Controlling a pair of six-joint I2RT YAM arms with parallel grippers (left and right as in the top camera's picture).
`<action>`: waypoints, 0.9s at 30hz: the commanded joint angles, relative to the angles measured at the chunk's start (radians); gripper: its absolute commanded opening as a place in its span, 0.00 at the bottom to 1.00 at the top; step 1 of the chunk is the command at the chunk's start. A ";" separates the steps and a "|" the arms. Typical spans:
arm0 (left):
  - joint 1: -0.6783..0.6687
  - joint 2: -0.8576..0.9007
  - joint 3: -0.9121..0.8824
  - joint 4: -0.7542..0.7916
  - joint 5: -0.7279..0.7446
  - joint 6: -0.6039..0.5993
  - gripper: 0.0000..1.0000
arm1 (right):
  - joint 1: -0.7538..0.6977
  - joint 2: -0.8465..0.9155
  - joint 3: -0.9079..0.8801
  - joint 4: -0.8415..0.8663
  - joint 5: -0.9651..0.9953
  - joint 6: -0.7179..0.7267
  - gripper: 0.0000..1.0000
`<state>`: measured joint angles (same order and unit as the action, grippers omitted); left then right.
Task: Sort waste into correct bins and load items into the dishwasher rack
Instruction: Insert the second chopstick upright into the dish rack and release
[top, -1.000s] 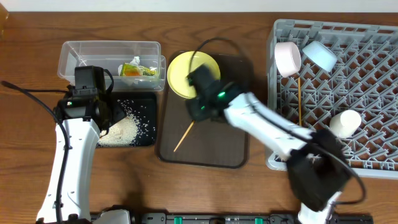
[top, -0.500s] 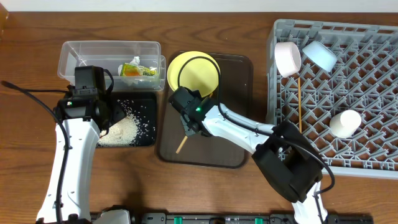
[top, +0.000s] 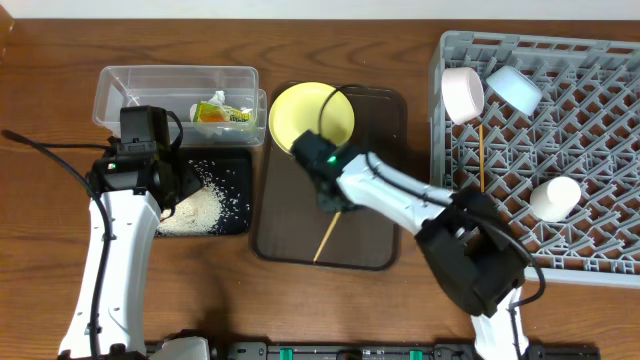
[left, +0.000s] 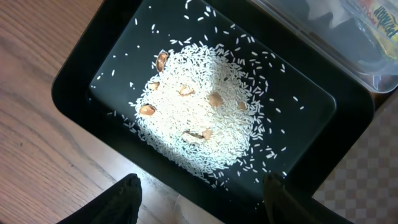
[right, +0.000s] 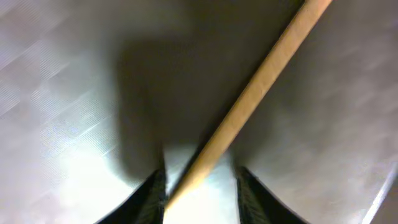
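My right gripper (top: 335, 203) is low over the dark brown serving tray (top: 375, 245), closing on a wooden chopstick (top: 328, 238) that slants down-left from it; in the right wrist view the chopstick (right: 249, 99) runs between the fingers (right: 199, 186). The yellow plate (top: 312, 116) lies at the tray's far end. My left gripper (left: 199, 196) is open and empty above the black tray (top: 238, 170) of rice scraps (top: 195, 208). The wrapper (top: 222, 113) lies in the clear container (top: 150, 85). The rack (top: 600, 150) holds a white bowl (top: 462, 93), a light blue bowl (top: 512, 88), a white cup (top: 555, 197) and another chopstick (top: 481, 160).
The rack's left wall (top: 437, 150) stands close to the right of the serving tray. In the left wrist view the rice (left: 205, 118) holds a few brown bits, and the clear container (left: 348, 43) borders the black tray.
My right arm swung left and then back right across the serving tray. The chopstick moved right with the gripper and now slants down-left from it. The left arm has not moved.
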<state>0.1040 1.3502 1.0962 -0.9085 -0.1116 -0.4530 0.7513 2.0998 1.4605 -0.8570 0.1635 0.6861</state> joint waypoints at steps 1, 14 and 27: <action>0.004 -0.005 0.007 0.001 -0.012 -0.016 0.65 | -0.064 0.039 -0.018 -0.020 -0.051 0.023 0.22; 0.004 -0.005 0.007 0.000 -0.012 -0.016 0.65 | -0.168 0.034 -0.016 -0.026 -0.164 -0.021 0.01; 0.004 -0.005 0.007 0.000 -0.012 -0.016 0.65 | -0.366 -0.351 -0.014 -0.065 -0.277 -0.375 0.01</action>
<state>0.1040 1.3502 1.0962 -0.9085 -0.1116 -0.4530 0.4389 1.8900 1.4364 -0.9104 -0.0925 0.4377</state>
